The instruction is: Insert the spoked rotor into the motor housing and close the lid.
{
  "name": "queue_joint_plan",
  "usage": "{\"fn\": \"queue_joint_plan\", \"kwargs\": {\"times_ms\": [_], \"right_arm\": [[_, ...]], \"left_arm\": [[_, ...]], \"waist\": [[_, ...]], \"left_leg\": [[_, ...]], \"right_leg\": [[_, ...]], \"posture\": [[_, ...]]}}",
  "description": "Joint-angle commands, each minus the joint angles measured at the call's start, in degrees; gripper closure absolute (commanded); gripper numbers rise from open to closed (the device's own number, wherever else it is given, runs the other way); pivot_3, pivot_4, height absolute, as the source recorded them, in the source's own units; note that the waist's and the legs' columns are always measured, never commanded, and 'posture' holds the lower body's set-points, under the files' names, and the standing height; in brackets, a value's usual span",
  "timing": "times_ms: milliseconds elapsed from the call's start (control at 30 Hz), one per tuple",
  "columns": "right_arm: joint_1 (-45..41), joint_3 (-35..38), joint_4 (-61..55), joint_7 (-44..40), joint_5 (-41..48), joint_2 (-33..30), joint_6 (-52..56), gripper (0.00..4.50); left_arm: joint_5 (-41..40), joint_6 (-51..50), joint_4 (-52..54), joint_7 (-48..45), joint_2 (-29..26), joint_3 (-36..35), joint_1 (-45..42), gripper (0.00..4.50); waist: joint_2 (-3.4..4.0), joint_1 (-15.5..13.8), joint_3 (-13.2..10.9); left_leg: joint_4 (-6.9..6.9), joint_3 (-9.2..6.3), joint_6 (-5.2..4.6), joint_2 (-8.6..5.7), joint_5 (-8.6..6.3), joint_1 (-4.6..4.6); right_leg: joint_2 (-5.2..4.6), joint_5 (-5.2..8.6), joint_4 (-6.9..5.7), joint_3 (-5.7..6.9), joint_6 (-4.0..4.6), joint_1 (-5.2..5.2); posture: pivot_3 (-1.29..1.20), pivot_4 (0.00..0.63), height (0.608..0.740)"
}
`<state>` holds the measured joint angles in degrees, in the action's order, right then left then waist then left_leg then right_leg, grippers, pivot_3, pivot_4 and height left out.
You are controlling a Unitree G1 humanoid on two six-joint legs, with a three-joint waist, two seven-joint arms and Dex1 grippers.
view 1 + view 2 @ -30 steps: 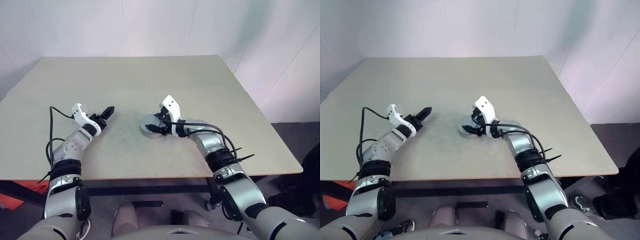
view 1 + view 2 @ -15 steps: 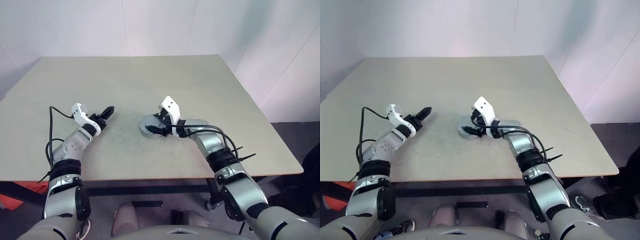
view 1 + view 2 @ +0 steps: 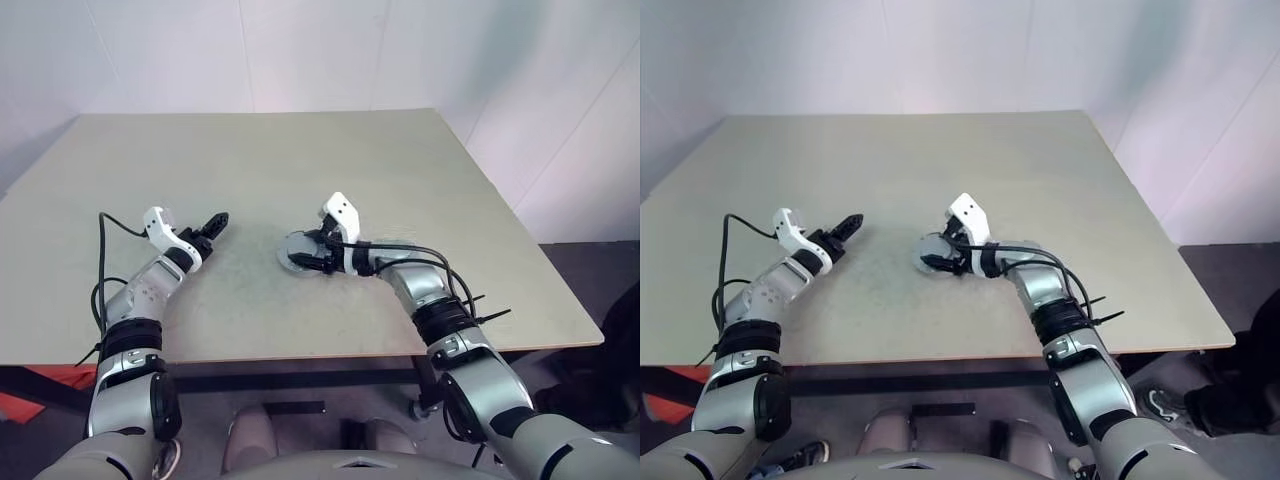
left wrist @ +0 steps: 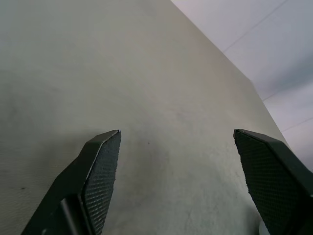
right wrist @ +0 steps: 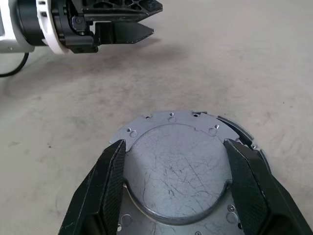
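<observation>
Since a second ago the right wrist has swung a little: the right gripper and the grey disc have shifted slightly together toward nine o'clock, while the left arm has not shifted.

The lid is a flat, round grey plate with a scuffed, raised centre panel and small holes and notches around its rim. At its far edge a darker rim shows beneath it, which may be the motor housing; I cannot tell more of what lies under it. Being round, the lid has no long axis; it lies level, face up, on the table, just right of the table's middle and toward the near edge.

Right forearm runs in from about four o'clock, the wrist bent so the gripper points toward nine o'clock and slightly down. Its two black fingers stand apart, one on each side of the lid, close to its rim; whether they touch it I cannot tell.

The left gripper lies at nine o'clock from the lid, well apart from it, pointing toward two o'clock and low over the bare table. Its fingers are spread wide with nothing between them.
</observation>
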<state>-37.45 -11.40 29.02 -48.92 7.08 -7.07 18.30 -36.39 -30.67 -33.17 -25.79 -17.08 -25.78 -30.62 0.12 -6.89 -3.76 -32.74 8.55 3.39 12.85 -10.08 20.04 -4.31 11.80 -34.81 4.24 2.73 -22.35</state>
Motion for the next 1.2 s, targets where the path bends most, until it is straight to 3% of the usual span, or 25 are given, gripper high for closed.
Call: {"fn": "queue_joint_plan", "kwargs": {"times_ms": [33, 867, 1200], "right_arm": [[-0.4, 0.8, -1.7, -0.2, 1.7, 0.7, 1.1, 1.44], [-1.0, 3.4, -1.6, 2.2, 1.9, 1.6, -3.2, 1.44], [-1.3, 1.5, 2.6, 4.3, -2.0, 0.6, -5.9, 1.44]], "left_arm": [[-0.1, 0.2, 1.5, -0.6, -0.6, 0.0, -1.0, 0.57], [0.2, 0.2, 2.2, -0.2, -0.3, 0.3, 0.2, 0.57], [0.2, 0.3, 1.7, -0.4, -0.5, 0.2, -0.3, 0.57]], "waist": [[0.00, 0.0, 0.0], [0.01, 0.0, 0.0], [0.01, 0.0, 0.0]], "left_leg": [[0.00, 0.00, 0.00, 0.00, 0.00, 0.00], [0.02, 0.01, 0.02, 0.00, 0.01, 0.04], [0.02, 0.01, 0.02, 0.00, 0.01, 0.05]], "right_leg": [[0.00, 0.00, 0.00, 0.00, 0.00, 0.00], [0.00, 0.00, 0.00, 0.00, 0.00, -0.06], [0.00, 0.00, 0.00, 0.00, 0.00, -0.07]], "posture": [[0.00, 0.000, 0.740], [0.00, 0.000, 0.740], [0.00, 0.000, 0.740]]}}
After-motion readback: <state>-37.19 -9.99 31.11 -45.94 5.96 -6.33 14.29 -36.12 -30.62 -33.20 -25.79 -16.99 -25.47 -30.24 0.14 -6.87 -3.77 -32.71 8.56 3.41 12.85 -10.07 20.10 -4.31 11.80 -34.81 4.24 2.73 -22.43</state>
